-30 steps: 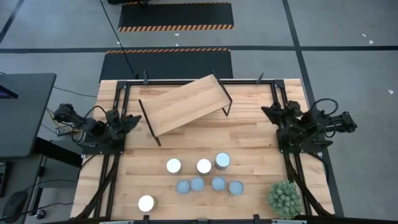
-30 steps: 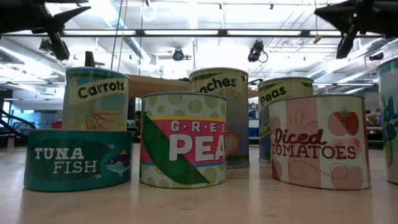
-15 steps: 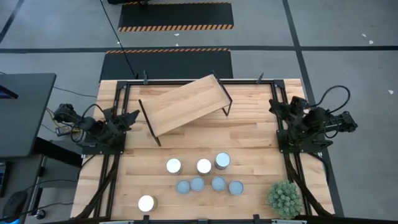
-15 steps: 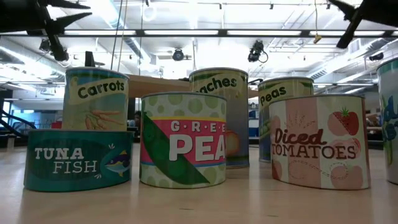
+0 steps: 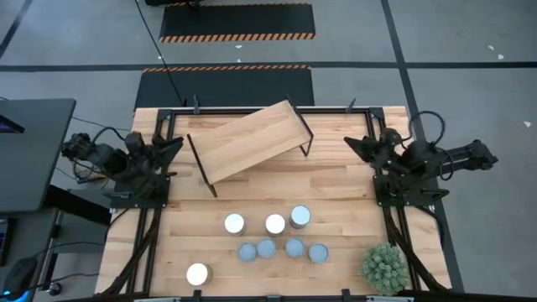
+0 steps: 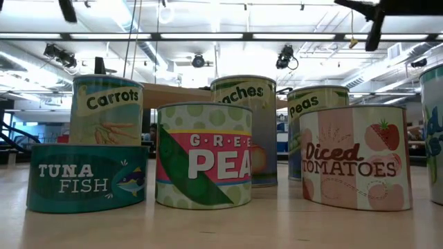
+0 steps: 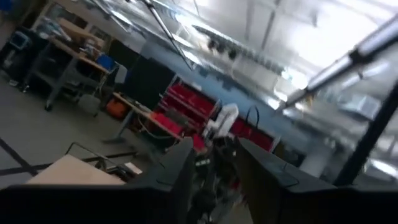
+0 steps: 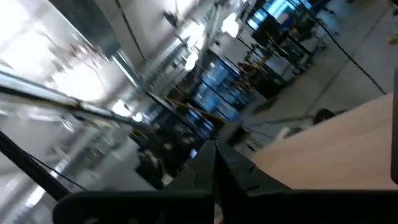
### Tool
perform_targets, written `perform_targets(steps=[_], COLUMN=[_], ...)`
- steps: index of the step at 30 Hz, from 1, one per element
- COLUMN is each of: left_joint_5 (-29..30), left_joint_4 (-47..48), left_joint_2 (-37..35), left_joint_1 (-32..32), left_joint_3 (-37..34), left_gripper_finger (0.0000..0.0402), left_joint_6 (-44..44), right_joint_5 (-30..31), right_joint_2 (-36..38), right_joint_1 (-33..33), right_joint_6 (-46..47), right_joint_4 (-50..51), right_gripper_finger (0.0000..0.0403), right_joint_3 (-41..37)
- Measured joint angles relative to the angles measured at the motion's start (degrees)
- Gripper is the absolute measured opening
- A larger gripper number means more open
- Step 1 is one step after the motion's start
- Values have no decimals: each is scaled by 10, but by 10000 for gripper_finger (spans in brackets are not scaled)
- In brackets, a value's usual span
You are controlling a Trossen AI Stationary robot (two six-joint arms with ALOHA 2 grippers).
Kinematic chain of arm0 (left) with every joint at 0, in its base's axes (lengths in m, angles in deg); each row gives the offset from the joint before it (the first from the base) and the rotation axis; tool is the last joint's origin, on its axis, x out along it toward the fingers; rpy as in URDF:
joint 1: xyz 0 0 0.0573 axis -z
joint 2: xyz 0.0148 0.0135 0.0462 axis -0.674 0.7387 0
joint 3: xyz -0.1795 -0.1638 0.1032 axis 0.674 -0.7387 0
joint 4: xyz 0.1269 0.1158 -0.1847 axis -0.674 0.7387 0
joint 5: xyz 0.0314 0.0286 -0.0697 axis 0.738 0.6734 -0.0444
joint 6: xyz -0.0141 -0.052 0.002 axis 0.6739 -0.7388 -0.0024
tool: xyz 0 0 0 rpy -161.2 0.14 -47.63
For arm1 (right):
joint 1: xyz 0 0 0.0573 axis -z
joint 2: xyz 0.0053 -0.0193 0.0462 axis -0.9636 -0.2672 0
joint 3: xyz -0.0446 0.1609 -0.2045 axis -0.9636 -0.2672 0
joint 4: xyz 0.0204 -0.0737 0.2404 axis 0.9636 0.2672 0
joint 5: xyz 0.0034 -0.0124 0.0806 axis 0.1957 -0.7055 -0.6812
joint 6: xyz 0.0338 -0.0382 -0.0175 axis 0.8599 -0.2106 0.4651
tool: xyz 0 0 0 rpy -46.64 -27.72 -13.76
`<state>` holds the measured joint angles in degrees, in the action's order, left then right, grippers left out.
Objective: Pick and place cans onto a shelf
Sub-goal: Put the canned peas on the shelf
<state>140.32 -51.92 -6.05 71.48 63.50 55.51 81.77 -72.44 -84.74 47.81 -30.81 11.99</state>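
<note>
Both arms are parked at the desk's (image 5: 336, 180) side edges, nowhere near the cans. The left hand (image 5: 174, 144) sits at the left edge just beside the shelf's (image 5: 247, 139) near-left leg, and in its wrist view the two fingers (image 7: 180, 168) stand apart with a clear gap between them and nothing in it. The right hand (image 5: 351, 144) is at the right edge, off the shelf's other end, fingers pressed together and empty; in its wrist view they meet in a single point (image 8: 216, 158).

The shelf is a light wooden board on thin black legs, sitting skewed at the far middle of the desk with nothing on it.

All eight cans are down on the desk on the near side. Three tall ones with pale tops stand in a row: (image 5: 234, 223), (image 5: 275, 223) and (image 5: 300, 216), the last two just about touching. In front of them are four short ones with blue-grey tops in a slightly wavy row: (image 5: 247, 252), (image 5: 266, 247), (image 5: 294, 247), (image 5: 318, 252). One more white-topped can (image 5: 197, 273) stands alone near the front left edge.

From the low view you can read labels: tuna fish (image 6: 86, 176), carrots (image 6: 107, 111), green peas (image 6: 204, 155), diced tomatoes (image 6: 356, 158).

A plant (image 5: 384, 267) sits in the near right corner.
</note>
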Motion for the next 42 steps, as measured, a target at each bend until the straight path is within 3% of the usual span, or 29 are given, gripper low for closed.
perform_targets(steps=[3, 10, 16, 29, 36, 42], left_joint_5=[-3, 0, -25, -27, -27, -35], left_joint_4=[61, 84, 97, 185, 197, 196], left_joint_2=[28, 94, 132, 173, 172, 172], left_joint_1=[0, 0, 0, 0, 0, 0], left_joint_3=[38, 75, 93, 115, 115, 115], left_gripper_finger=[139, 182, 224, 209, 208, 208], left_joint_6=[3, 7, 5, -54, -74, -90], right_joint_5=[-22, -80, -125, -181, -194, -195], right_joint_2=[-46, -153, -246, -445, -540, -636], right_joint_1=[0, 0, 0, -10, -16, -50], right_joint_6=[-1, -8, -34, -110, -41, 12], right_joint_4=[59, 193, 272, 476, 579, 660], right_gripper_finger=[13, 21, 72, 216, 254, 261], right_joint_3=[48, 145, 220, 398, 470, 554])
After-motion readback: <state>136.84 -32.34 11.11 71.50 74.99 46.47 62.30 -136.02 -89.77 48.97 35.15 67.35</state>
